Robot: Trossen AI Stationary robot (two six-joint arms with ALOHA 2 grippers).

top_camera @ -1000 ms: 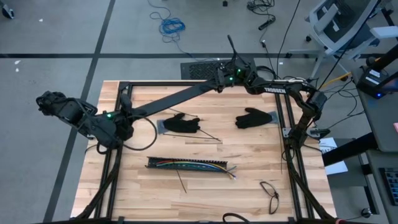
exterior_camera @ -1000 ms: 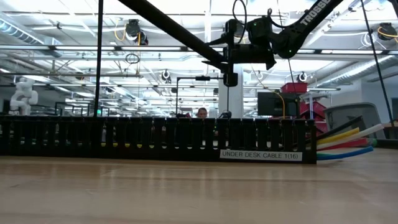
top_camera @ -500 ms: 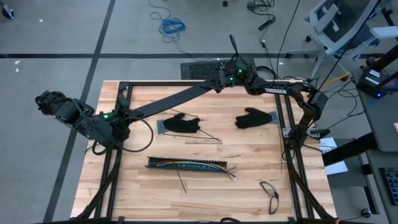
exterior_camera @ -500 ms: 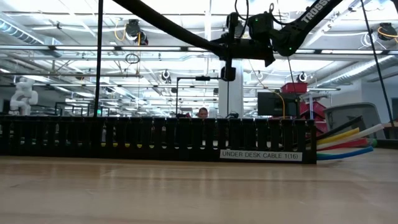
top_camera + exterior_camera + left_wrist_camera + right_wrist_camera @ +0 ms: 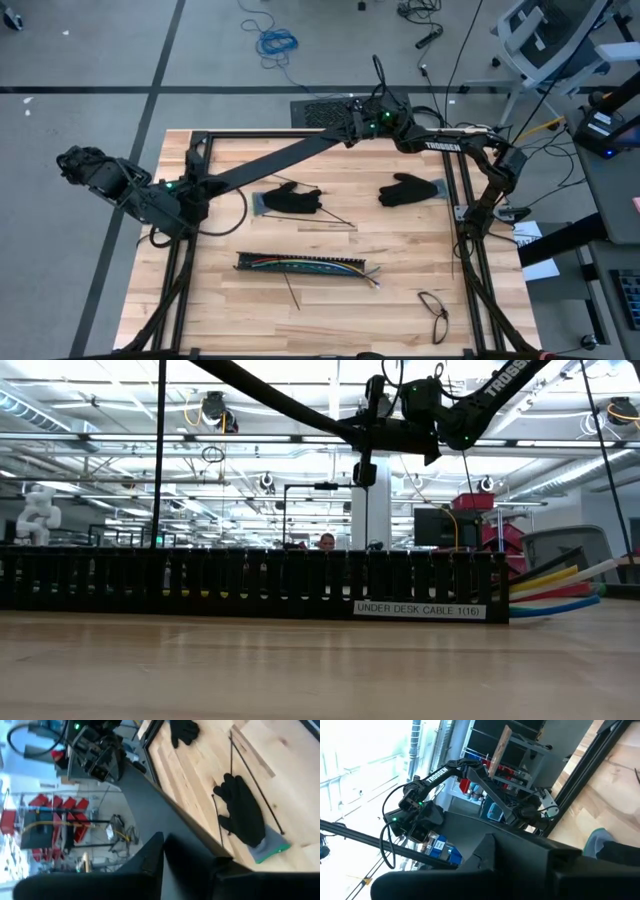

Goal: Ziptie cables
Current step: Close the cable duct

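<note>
A long black bar (image 5: 275, 158) hangs slantwise above the table's far left part, held at its far end. My left gripper (image 5: 197, 190) is opening around its near left end, and my right gripper (image 5: 358, 128) is shut on its far end. The cables (image 5: 372, 278) lie in a black slotted tray (image 5: 305, 266) on the near middle of the table. Their coloured ends (image 5: 555, 595) stick out of its right end. A thicker black cable (image 5: 435, 312) lies looped at the near right. My left gripper has the bar's near left end (image 5: 185, 855) between its two fingers, which point along the bar, slanting down. The bar is clear of the table. My right gripper pinches the bar's far end (image 5: 515, 847) between its fingers, coming level from the far right. That end hangs high above the table (image 5: 350, 430).
Two black gloves (image 5: 290, 200) (image 5: 408, 190) lie on the table's far middle. Thin black strips lie by the left glove (image 5: 335, 218) and near the tray (image 5: 292, 292). A black frame (image 5: 462, 215) borders the wooden table.
My right gripper has shut on the bar's far end and raised that end a little. My left gripper has rolled slightly about the bar while staying in place.
</note>
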